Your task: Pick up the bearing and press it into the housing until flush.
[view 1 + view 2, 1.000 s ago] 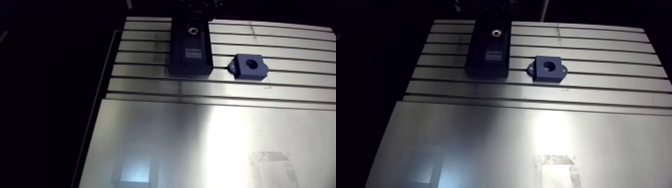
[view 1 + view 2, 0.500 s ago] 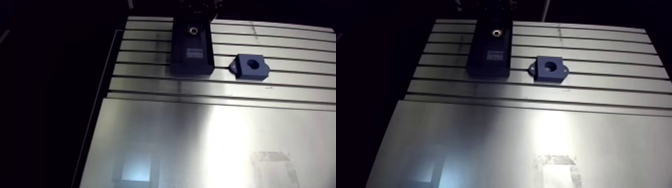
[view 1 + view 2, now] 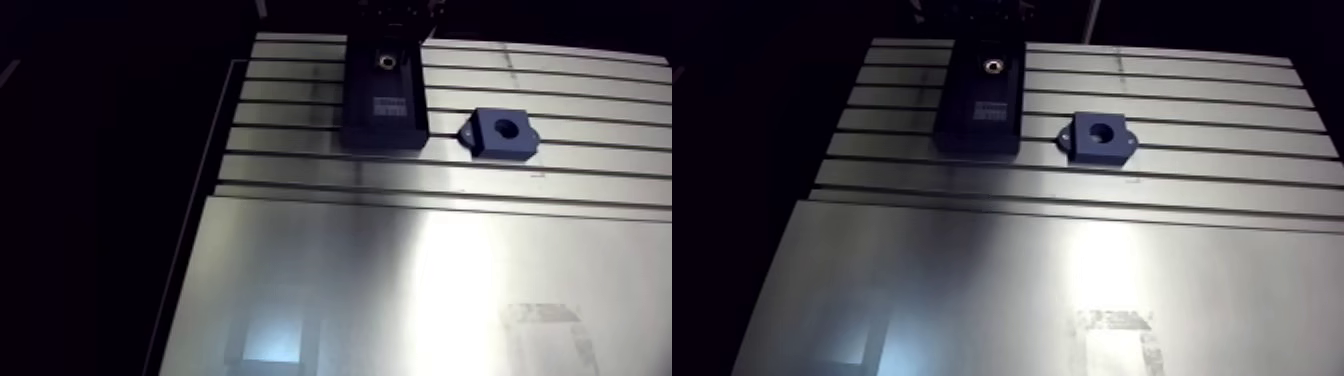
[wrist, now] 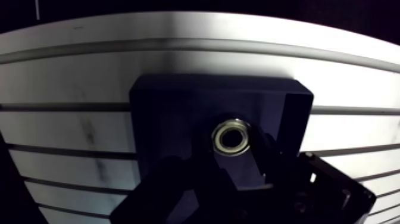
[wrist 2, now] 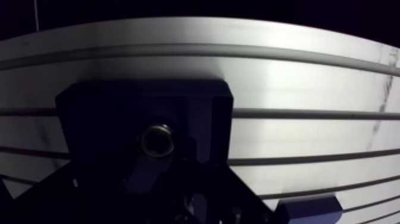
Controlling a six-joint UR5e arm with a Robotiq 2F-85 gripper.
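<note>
**Operator:** Where is the bearing?

**Technician:** The bearing (image 4: 232, 137) is a bright metal ring. It is in the open black tray. In the arm view the tray is at upper centre of the frame on the slotted table (image 3: 400, 290), with the ring near the tray's far end.

**Operator:** Where is the housing?

**Technician:** The blue housing (image 3: 500, 135) lies flat on the table just right of the tray, not touching it. Its bore faces up and is vacant.

**Operator:** What is the claw's condition?

**Technician:** In the wrist view the gripper (image 4: 233, 158) is directly over the tray. Its dark fingers (image 4: 178, 184) stand spread, one on each side of the ring. A dark gap shows around the ring's rim. The claw holds nothing.
</note>
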